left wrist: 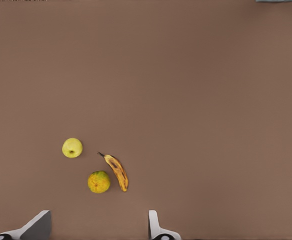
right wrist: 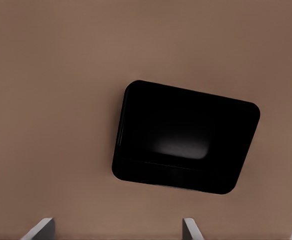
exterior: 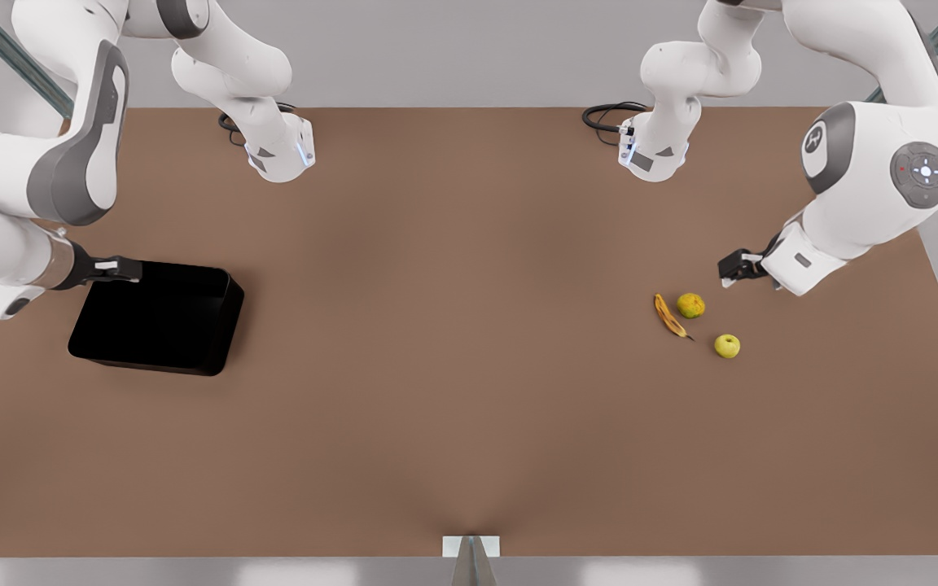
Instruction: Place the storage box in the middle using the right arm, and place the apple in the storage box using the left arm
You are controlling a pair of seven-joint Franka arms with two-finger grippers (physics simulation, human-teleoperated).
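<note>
apple (left wrist: 72, 148) near left tool (left wrist: 99, 227) – fingers parted, storage box (right wrist: 186, 137) below right tool (right wrist: 116, 231) – fingers parted

- your two arms (exterior: 46, 163) are glossy white, rounded shells with grey joint bands.
- the arm (exterior: 884, 163) on the front view's right has a grey round cap with small marks.
- black cables (exterior: 607, 118) loop beside both bases.
- each claw's fingers (left wrist: 35, 227) are pale grey.
</note>
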